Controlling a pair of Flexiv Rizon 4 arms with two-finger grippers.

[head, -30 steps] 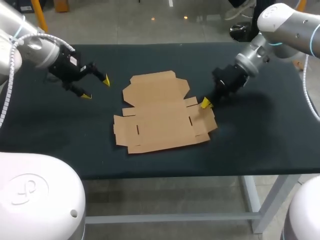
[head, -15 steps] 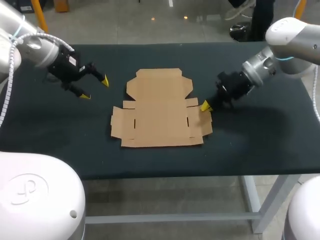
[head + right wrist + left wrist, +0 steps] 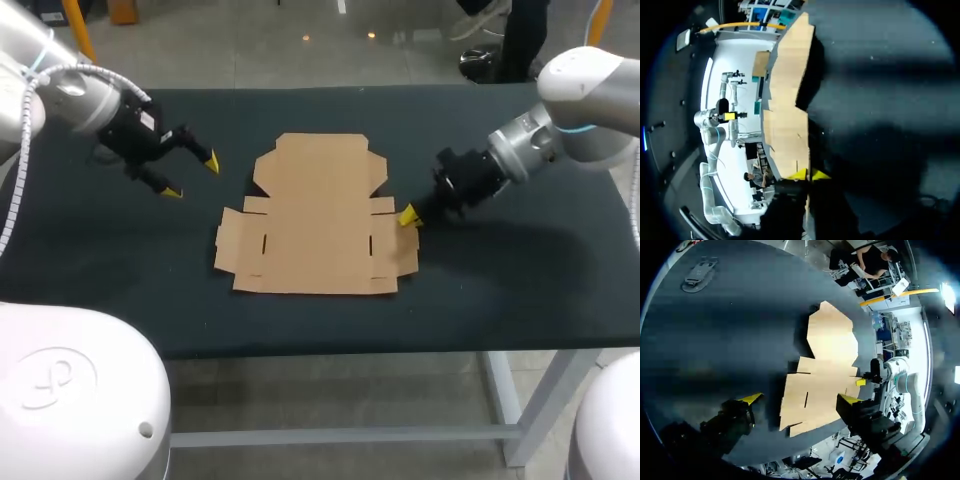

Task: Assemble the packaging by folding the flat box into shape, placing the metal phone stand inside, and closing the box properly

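Got box (image 3: 315, 235) lying flat and unfolded mid-counter (image 3: 520, 280), long flap pointing away, side flaps out both ways. Holding its right flap edge with right gripper (image 3: 410, 215): fingers narrow, looks nipped on the cardboard. Hovering left gripper (image 3: 192, 177) wide, holding nothing, off to the box's left and apart from it. Seeing a grey piece, likely the stand (image 3: 700, 276), only in left wrist view, near a counter corner, well apart from box.

Reads as squaring up the blank ahead of the first fold; nothing folded yet. To do it well:
- Stay shallow on the flap, grip at the edge only, avoid creasing off the score line.
- Bring left gripper down on the base panel to pin it before raising anything; otherwise expect the whole blank to lift or slide.
- Fold along the score, slow, wrist turning about that line rather than pulling sideways.
- Leave room for the stand; don't sweep the blank toward it.
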